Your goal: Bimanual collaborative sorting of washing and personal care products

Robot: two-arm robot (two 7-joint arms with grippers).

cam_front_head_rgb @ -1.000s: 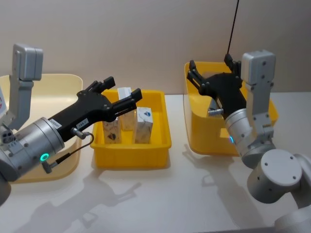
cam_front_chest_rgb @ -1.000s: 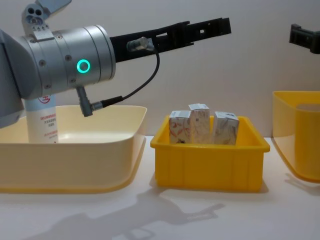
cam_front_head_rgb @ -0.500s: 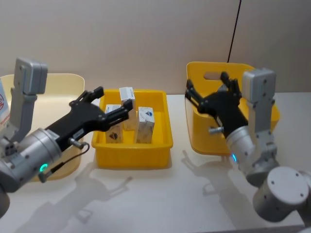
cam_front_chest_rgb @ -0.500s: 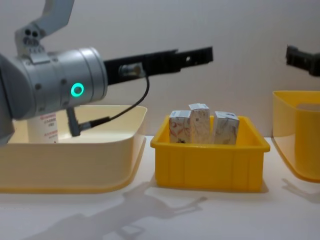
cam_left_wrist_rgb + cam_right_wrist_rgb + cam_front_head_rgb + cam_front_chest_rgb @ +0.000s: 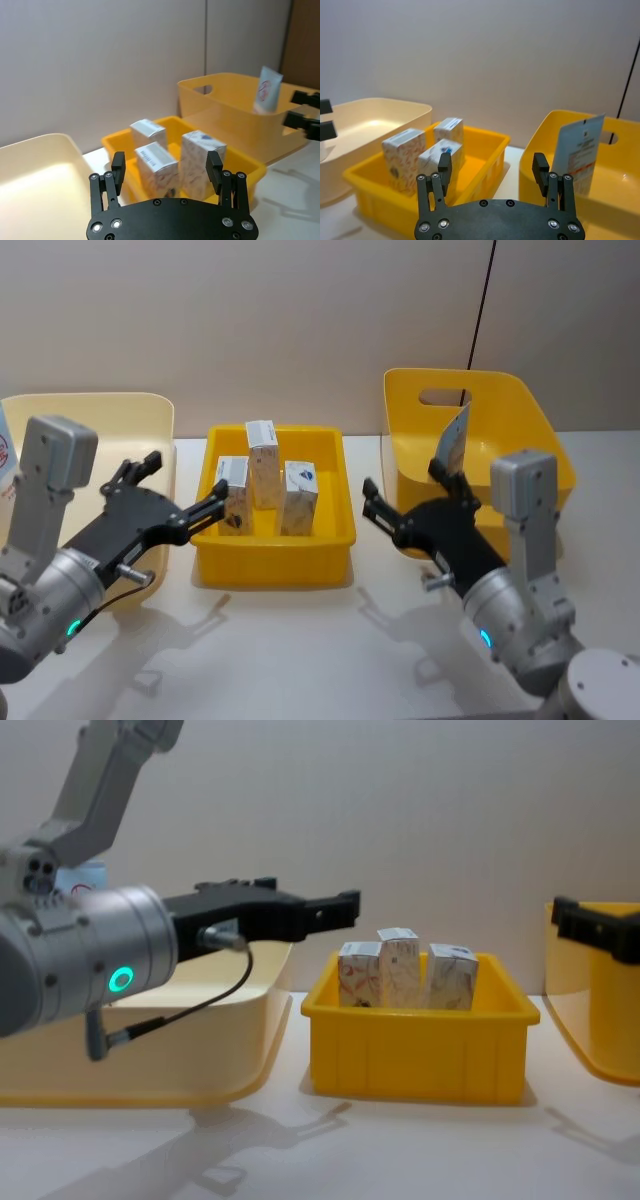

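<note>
The left gripper [image 5: 188, 483] and right gripper [image 5: 405, 495] are held open and empty near three upright cartons [image 5: 265, 480], one likely best straddled squarely before closing.

One squeeze tube [image 5: 5, 450] is cut off by the head view's left edge, and in the chest view all but its blue top is masked by the left arm [image 5: 70, 960]. The foot of the other tube [image 5: 453, 435] (in the big yellow bin [image 5: 525, 440]) is hidden behind the right gripper [image 5: 404, 494].

place: lab bench | cues: plain wall [image 5: 250, 320], white table [image 5: 300, 640], plastic bins [image 5: 275, 568]
</note>
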